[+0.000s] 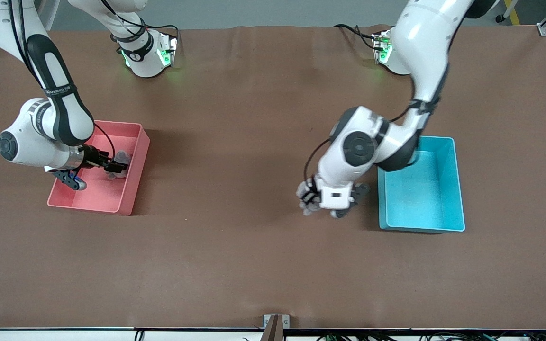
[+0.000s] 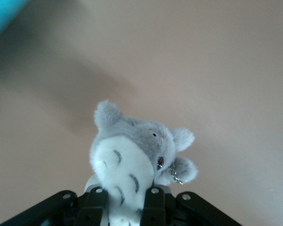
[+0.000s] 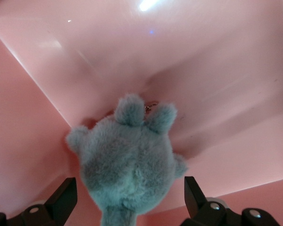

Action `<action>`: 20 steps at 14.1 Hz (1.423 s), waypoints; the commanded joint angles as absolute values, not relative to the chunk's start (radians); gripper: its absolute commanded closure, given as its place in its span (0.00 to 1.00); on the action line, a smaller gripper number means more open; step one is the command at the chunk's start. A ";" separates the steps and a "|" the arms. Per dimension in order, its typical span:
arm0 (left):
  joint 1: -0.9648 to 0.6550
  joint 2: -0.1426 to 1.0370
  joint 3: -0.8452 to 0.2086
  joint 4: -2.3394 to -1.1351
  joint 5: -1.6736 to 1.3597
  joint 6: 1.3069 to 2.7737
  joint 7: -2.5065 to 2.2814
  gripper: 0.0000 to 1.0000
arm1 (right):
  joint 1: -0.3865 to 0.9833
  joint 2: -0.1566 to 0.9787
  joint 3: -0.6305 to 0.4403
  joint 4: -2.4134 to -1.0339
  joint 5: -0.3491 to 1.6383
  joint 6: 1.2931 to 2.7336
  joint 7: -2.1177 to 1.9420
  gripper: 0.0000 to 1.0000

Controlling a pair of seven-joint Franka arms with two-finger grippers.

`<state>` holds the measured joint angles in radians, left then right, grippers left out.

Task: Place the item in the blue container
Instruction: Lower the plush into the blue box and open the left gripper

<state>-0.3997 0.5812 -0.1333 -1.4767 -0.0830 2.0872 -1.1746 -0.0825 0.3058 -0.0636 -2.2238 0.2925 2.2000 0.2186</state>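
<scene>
Left gripper: high over bare table, just beside the blue bin's wall that faces the table's middle. Fingers clamped tight on a grey-and-white plush; in the left wrist view its belly is pinched between them, ears and face sticking out past the tips.

Plush: held, not yet in the bin. In the front view only a bit of grey fur shows at the gripper, at about 9 o'clock from the bin's centre.

Blue bin: toward the left arm's end of the table, open top, nothing seen inside.

Progress: grasp and lift look made; carry over the wall and release are left, by my reading.

Right gripper: down inside the pink bin, at the right arm's end of the table. Fingers stand wide, one either side of a second grey plush, not pinching it.

Second plush: lies on the pink bin's floor; seen from its back in the right wrist view.

In the way: the blue bin's near wall stands between plush and bin floor, so the plush likely has to pass above it first. The left arm's elbow hangs over the bin's 10 o'clock corner. Nothing else lies on the table between them.
</scene>
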 commanded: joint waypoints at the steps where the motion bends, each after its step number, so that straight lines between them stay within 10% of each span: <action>1: -0.273 0.494 -0.140 -1.532 -0.060 1.927 -0.938 0.99 | -0.080 0.311 -0.063 -2.241 0.336 2.212 0.225 0.00; 6: -0.144 0.494 -0.138 -1.587 0.009 1.842 -0.881 0.79 | -0.084 0.333 -0.064 -2.241 0.336 2.217 0.222 0.03; 12: -0.029 0.465 -0.141 -1.673 0.106 1.758 -0.691 0.78 | -0.089 0.328 -0.066 -2.238 0.336 2.206 0.225 0.92; 18: 0.037 0.499 -0.147 -1.692 0.100 1.769 -0.632 0.59 | -0.089 0.293 -0.101 -1.995 0.272 1.874 0.229 0.97; 20: 0.040 0.497 -0.150 -1.706 0.094 1.766 -0.637 0.00 | -0.081 0.295 -0.106 -1.831 0.221 1.696 0.280 0.96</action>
<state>0.0461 0.5060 -0.1423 -1.6869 0.0920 1.7674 -0.6234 -0.0848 0.3076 -0.0983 -1.9791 0.2650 1.8490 0.2315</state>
